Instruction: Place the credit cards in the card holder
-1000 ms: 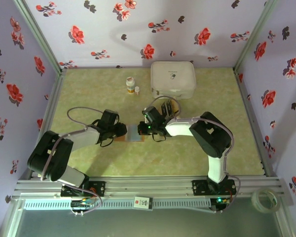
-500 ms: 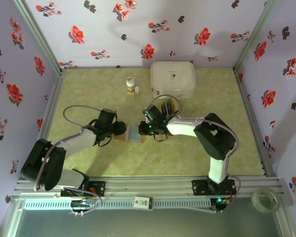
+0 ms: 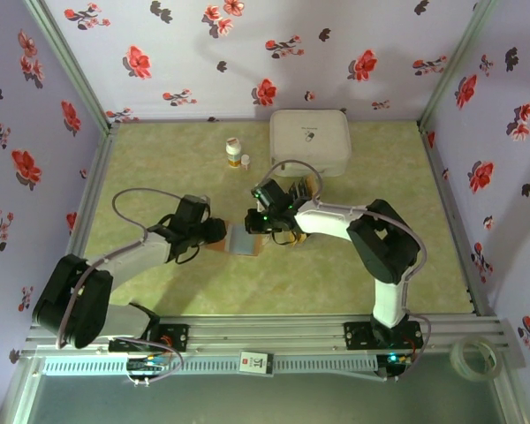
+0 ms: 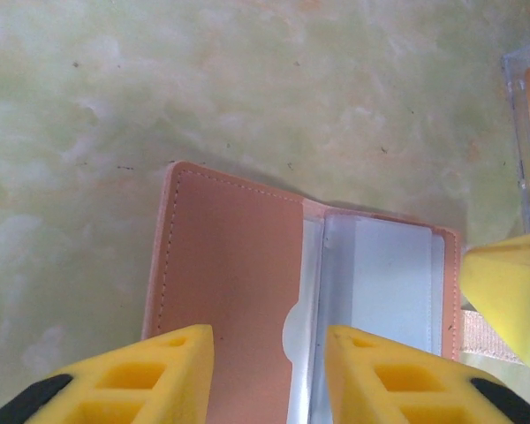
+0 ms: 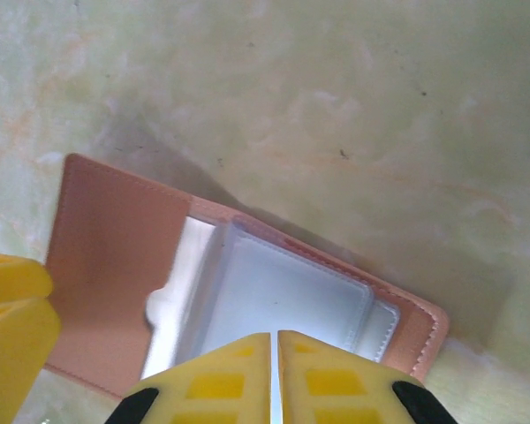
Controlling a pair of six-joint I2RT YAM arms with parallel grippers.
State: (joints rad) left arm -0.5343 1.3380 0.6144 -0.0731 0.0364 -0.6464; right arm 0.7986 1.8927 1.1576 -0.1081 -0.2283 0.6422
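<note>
Card holder [image 3: 238, 240] lies open on the desk [image 3: 159, 168], its leather flap on one side and its clear sleeve [image 5: 274, 296] on the other. The left tool [image 4: 269, 375] stands spread just over the holder's flap edge, pinching nothing. The right tool [image 5: 274, 375] reaches in from the holder's opposite side, tips pressed together above the sleeve, with no card visible between them. The credit cards [image 3: 300, 187] stand near the holder, off its far right corner.

The step looks like readying the sleeve for loading. To do it well, the left tool should press the flap flat so the holder can neither slide nor fold. The right tool should then bring a card in low, square to the sleeve mouth beside the thumb notch [image 4: 293, 334].
</note>
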